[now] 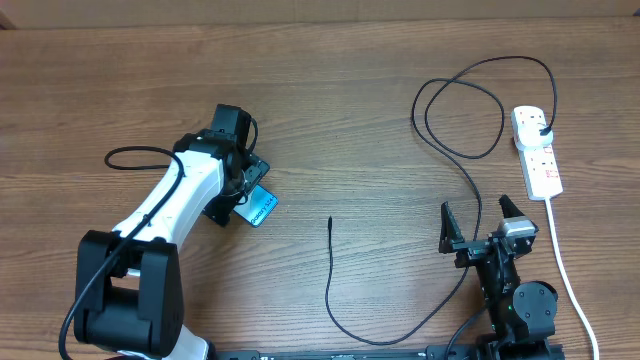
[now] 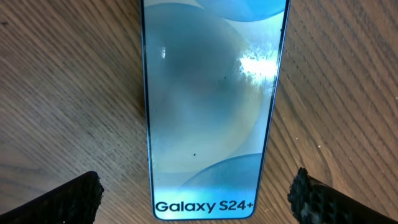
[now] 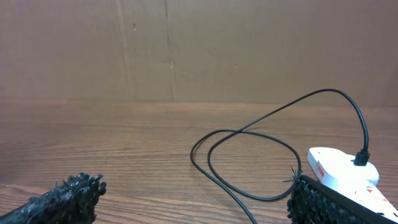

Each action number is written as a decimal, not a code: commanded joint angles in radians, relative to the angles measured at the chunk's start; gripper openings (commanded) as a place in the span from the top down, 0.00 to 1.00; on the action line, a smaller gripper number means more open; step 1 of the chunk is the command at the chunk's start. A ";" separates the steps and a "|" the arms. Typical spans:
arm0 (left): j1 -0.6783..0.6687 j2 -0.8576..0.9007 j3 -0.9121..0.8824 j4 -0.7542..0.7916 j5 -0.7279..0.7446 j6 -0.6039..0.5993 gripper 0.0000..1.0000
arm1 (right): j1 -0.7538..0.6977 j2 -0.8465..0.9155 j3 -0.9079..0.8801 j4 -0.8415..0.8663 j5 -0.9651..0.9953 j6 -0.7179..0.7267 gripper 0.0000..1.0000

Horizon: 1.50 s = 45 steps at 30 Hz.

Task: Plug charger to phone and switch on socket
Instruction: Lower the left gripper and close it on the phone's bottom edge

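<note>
Overhead, the phone (image 1: 263, 208) is mostly buried under the left gripper (image 1: 248, 195), with just one end poking out past it. On the left wrist cam the phone's far end gets chopped by the top edge, and only the fingertips (image 2: 71, 200) show, down in the bottom corners. On the right wrist cam the socket (image 3: 339, 165) sits half behind the right gripper (image 3: 193, 202) finger and runs off frame. Its switches are unreadable, and too tiny overhead as well. The charger (image 1: 331, 262) has a connector tip (image 1: 330, 221) that's basically a speck.
</note>
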 commanded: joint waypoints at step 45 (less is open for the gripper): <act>0.039 0.108 0.132 -0.084 0.005 0.031 0.00 | 0.004 -0.012 -0.011 0.006 -0.005 -0.005 0.00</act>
